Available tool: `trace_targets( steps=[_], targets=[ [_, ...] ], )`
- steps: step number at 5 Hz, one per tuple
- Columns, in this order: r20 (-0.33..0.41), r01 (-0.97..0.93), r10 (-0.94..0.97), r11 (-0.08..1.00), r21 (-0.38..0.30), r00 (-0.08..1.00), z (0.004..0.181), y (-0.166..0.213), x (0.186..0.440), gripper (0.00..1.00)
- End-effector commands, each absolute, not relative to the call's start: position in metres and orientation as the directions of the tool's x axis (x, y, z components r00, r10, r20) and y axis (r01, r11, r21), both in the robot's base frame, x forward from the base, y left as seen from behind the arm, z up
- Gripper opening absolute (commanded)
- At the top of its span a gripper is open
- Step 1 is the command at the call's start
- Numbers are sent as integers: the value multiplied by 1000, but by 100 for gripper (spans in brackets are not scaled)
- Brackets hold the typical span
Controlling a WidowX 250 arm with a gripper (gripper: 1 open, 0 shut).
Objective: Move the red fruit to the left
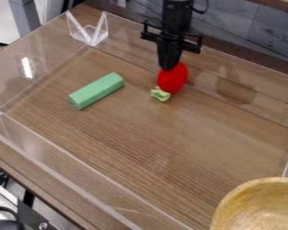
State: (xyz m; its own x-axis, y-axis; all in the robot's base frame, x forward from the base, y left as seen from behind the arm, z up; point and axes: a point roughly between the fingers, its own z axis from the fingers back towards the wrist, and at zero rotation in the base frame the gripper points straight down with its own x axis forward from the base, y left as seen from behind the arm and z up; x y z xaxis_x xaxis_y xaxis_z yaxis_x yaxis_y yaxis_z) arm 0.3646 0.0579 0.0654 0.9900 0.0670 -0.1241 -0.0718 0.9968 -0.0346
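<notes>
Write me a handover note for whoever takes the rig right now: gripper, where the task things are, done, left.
Gripper: pointing straight down, shut, tips at the top of the red fruit; a firm hold can't be confirmed from this view.
Red fruit: on the wooden table, back centre, leafy cap toward the camera, to the right of the green block.
Done: gripper lowered onto the fruit and closed.
Left: carry the fruit left and release it. The green block lies on that side, so watch it. A wooden bowl sits at the near right corner, out of the way.
</notes>
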Motion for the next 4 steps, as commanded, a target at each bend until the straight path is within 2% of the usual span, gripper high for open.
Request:
trace_targets(
  steps=[1,2,3,4],
  targets=[
    [3,-73,73,996,-43,997,119,70,370,0],
    [40,-96,99,993,-64,994,141,84,371,0],
    [24,-82,83,995,-57,996,128,78,372,100],
    [3,-65,65,997,-52,998,113,72,370,100]
  ],
)
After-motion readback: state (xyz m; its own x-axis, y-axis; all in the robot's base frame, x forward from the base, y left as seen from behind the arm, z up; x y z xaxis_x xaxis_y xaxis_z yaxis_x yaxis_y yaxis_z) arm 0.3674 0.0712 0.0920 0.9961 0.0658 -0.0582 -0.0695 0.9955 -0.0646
